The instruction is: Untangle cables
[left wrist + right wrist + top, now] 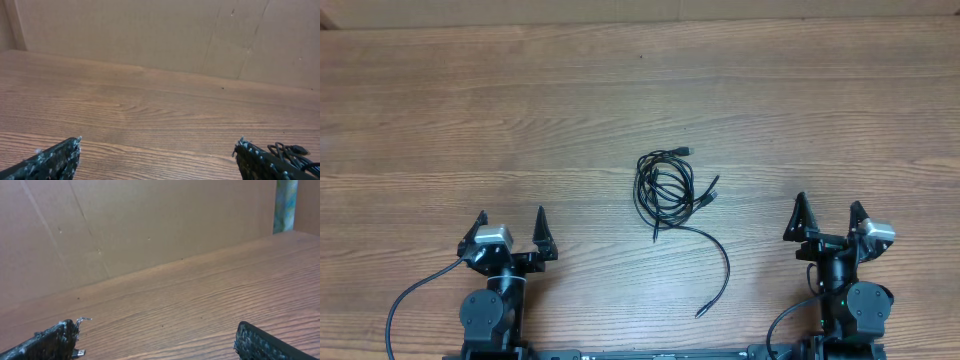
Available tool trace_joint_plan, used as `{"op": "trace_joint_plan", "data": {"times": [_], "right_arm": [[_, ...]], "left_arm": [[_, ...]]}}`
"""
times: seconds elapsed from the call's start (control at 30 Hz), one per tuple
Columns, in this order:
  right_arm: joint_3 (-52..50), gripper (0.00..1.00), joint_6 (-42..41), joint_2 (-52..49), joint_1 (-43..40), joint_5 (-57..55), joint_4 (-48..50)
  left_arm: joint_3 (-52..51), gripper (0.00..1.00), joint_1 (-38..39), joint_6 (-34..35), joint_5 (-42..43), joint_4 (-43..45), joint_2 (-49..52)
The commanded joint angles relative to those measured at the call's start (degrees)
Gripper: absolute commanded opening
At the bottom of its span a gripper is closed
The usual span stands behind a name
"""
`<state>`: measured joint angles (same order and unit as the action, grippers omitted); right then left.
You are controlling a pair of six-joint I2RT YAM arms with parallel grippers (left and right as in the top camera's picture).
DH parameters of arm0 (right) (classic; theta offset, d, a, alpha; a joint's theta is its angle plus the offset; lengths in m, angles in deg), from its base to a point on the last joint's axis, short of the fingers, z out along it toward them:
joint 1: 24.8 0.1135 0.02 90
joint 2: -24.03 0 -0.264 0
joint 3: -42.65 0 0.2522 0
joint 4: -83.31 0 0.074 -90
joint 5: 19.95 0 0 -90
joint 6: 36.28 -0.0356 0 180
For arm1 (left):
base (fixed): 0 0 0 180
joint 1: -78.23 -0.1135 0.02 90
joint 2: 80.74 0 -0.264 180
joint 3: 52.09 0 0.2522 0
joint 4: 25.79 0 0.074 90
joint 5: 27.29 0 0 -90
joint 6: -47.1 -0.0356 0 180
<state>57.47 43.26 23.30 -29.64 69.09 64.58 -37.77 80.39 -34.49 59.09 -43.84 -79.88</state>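
The cables [667,188] lie as a tangled bundle of thin black cords at the table's middle, with one loose cord trailing down to a plug end [701,313]. My left gripper [511,222] is open and empty at the front left, well apart from the bundle. My right gripper [829,211] is open and empty at the front right. The left wrist view shows a bit of the bundle [292,151] behind its right finger. The right wrist view shows a silver-tipped plug [77,353] beside its left finger.
A wooden table [520,120] spreads all around the bundle. A brown cardboard wall [150,35] stands along the table's far edge. Thicker black arm cables [405,305] run near the arm bases at the front.
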Motion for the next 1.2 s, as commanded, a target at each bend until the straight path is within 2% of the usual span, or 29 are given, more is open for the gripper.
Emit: {"op": "trace_joint_plan", "data": {"times": [0.0,0.37,0.5,0.67,0.83,1.03,1.17], "right_arm": [[-0.61,1.00,0.28,0.50,-0.07,-0.83,0.35],[-0.61,1.00,-0.17,0.50,-0.07,-0.20,0.31],[-0.57,1.00,-0.11,0.50,-0.07,3.82,0.33],[3.26,1.00,-0.13,0.50,-0.07,14.91,0.13],[15.76,1.00,0.15,0.50,-0.07,18.36,-6.16],[38.21,1.00,0.33,-0.52,-0.07,10.51,-22.12],[52.22,1.00,0.31,-5.33,-0.07,9.40,-29.49]], "left_arm": [[-0.26,1.00,0.11,-1.11,0.48,0.04,-0.59],[-0.26,1.00,0.11,-1.11,0.48,0.04,-0.59],[-0.26,1.00,0.11,-1.11,0.48,0.07,-0.59],[-0.26,1.00,0.11,-1.11,0.50,0.04,-0.59],[-0.26,1.00,0.11,-1.11,0.50,0.04,-0.59],[-0.26,0.99,0.11,-1.11,0.48,0.04,-0.59],[-0.26,1.00,0.11,-1.11,0.48,0.04,-0.59]]}}
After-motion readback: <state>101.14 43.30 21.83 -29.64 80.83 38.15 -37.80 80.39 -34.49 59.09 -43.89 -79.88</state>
